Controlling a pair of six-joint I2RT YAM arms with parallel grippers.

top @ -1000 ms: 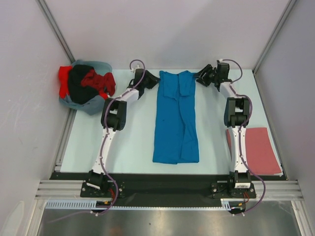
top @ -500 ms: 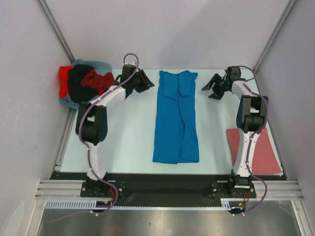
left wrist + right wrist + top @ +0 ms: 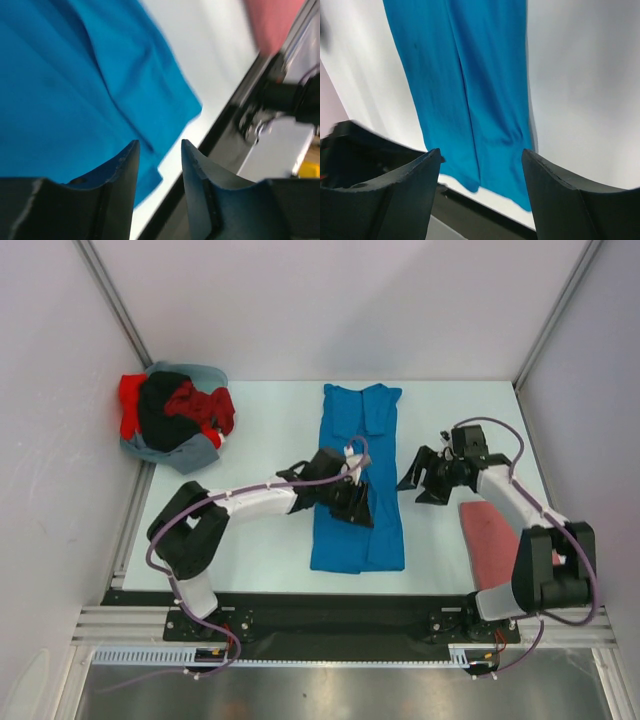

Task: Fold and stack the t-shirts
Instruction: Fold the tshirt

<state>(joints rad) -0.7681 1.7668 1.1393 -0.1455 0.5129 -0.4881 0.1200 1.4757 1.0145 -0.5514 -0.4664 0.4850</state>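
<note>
A bright blue t-shirt point(image 3: 358, 435) lies folded into a long strip down the middle of the table. My left gripper point(image 3: 358, 510) hovers over its near half, open, with nothing between the fingers; the left wrist view shows the shirt's hem point(image 3: 75, 75) beyond the left gripper point(image 3: 159, 147). My right gripper point(image 3: 416, 487) hangs open just right of the strip, apart from it. The right wrist view looks along the blue shirt point(image 3: 470, 75) past the right gripper point(image 3: 481, 155). A folded pinkish-red t-shirt point(image 3: 492, 540) lies at the near right.
A grey-blue basket of red and black t-shirts point(image 3: 172, 418) sits in the back left corner. Walls close in the pale table point(image 3: 265, 435) on three sides. A black strip point(image 3: 340, 602) runs along the near edge by the arm bases.
Both arms drew back from the shirt's far collar end toward the near half. The left gripper now sits over the shirt, the right beside it. Both jaws opened wider.
</note>
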